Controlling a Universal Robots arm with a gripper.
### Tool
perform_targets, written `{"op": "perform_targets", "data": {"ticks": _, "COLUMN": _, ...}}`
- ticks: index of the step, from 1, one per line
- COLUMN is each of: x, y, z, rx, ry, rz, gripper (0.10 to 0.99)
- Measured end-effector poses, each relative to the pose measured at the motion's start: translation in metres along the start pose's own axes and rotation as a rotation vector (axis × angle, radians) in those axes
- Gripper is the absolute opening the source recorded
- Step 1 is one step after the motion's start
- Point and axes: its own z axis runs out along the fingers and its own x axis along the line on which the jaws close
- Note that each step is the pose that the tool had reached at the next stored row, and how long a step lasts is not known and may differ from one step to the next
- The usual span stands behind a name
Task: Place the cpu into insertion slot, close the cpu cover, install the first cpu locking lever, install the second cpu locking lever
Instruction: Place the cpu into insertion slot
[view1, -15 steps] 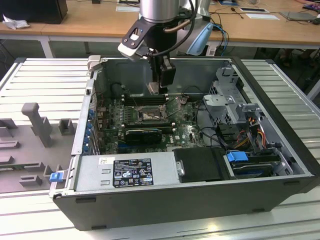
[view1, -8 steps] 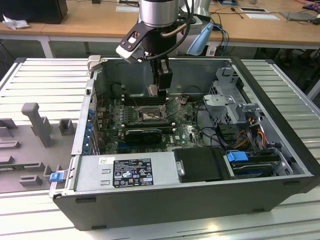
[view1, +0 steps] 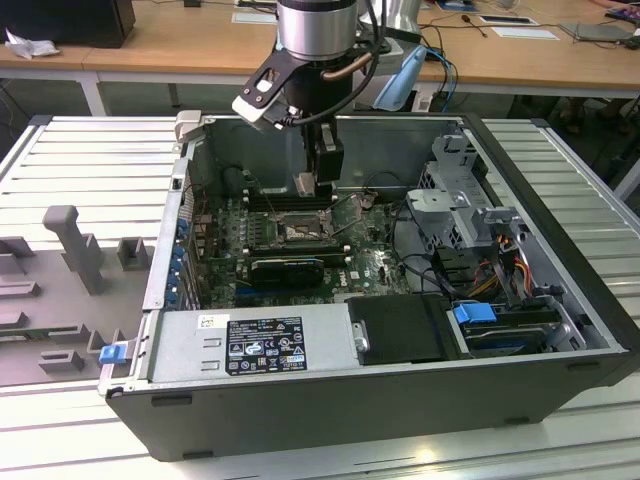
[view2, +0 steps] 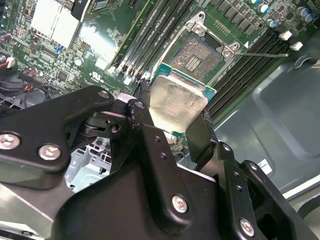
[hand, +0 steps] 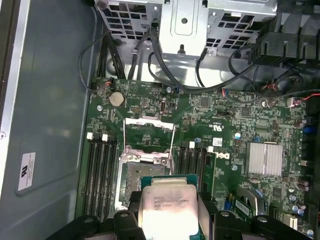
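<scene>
Now, claw (view2: 172, 120) clamped on the chip (view2: 177, 97) by its edges, underside free, just above the bare socket (hand: 131, 175); cover (hand: 149, 120) flipped back to give access

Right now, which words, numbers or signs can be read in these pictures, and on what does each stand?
Black label on the power supply: print too small to read.
White sticker on the case wall: too small to read.
Marking on the cpu: too faint to read.

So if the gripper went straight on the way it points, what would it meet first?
Probably the insertion slot, touched first by the cpu held in the gripper; alignment over it is hard to judge.
</scene>
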Motion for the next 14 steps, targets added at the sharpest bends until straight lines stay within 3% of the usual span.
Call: {"op": "perform_targets", "data": {"ticks": 14, "x": -0.0002, "y": -0.0012, "z": 0.0137, "rx": 0.000, "ry": 0.0000, "rz": 0.000, "gripper": 0.529}}
